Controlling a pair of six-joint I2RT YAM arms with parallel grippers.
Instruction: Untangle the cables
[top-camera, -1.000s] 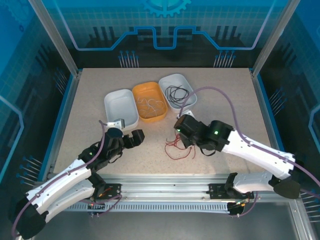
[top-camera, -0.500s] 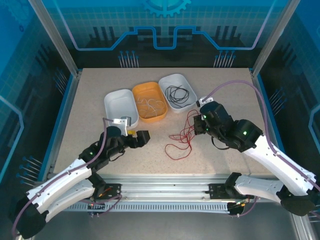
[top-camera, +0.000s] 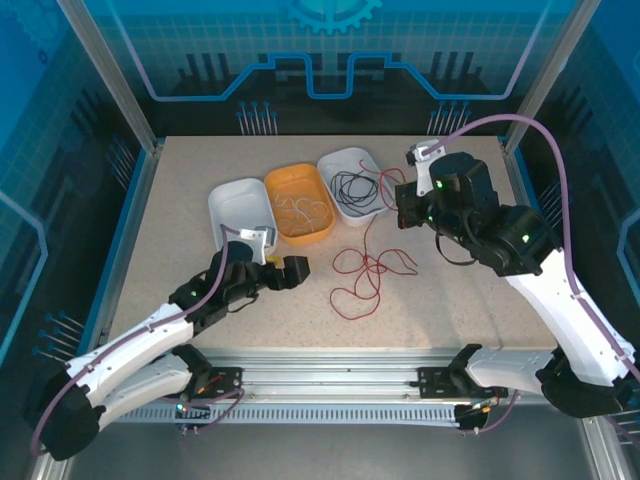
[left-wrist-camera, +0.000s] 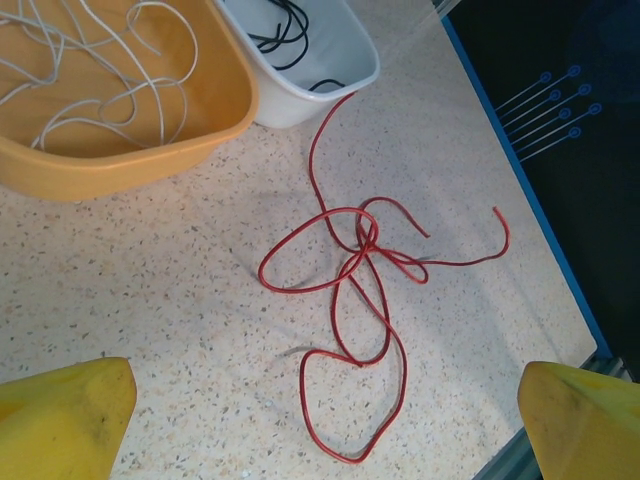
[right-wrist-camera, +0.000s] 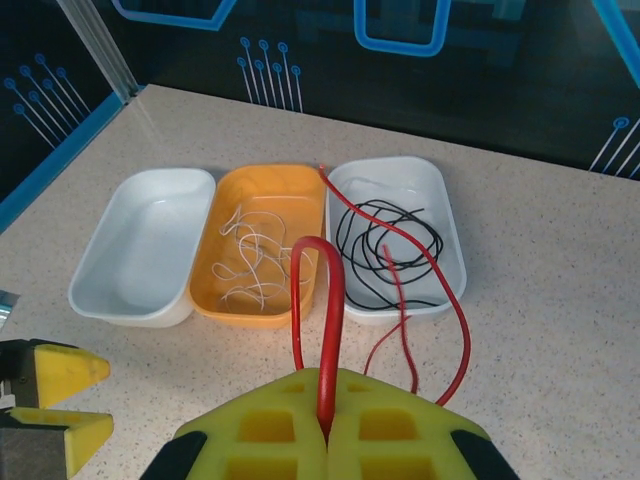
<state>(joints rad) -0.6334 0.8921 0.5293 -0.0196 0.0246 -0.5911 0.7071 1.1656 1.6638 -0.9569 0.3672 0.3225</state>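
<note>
Red is the one colour not yet put away. One red cable (left-wrist-camera: 352, 262) lies loose on the bare table (top-camera: 200, 170) in front of the trays. Its loops cross each other in a knot-like bunch near the middle, and one free end curls off to the side. Another red cable hangs from the right tool (right-wrist-camera: 328, 412), whose yellow pads are pinched shut on it and hold it up above the trays. Whether that cable brushes a tray rim cannot be told.

The other two cables look sorted. The white cable (right-wrist-camera: 255, 262) sits coiled inside the orange tray (top-camera: 282, 183). The black cable (right-wrist-camera: 385, 245) lies in loose rings inside the white tray (top-camera: 352, 155) to the right of it. Neither touches a red one, as far as the pictures show. A second white tray (top-camera: 222, 198), left of the orange one, holds nothing, and is probably meant for the red cables.

The left tool (top-camera: 300, 272) hovers low over the table near the empty tray. Its fingers (left-wrist-camera: 60, 420) are spread wide and grip nothing, and the red tangle lies between them in its wrist view.

So about two thirds of the job appears done. What seems left is shaking or pulling the red loops free of each other and laying the cables in the empty tray.
</note>
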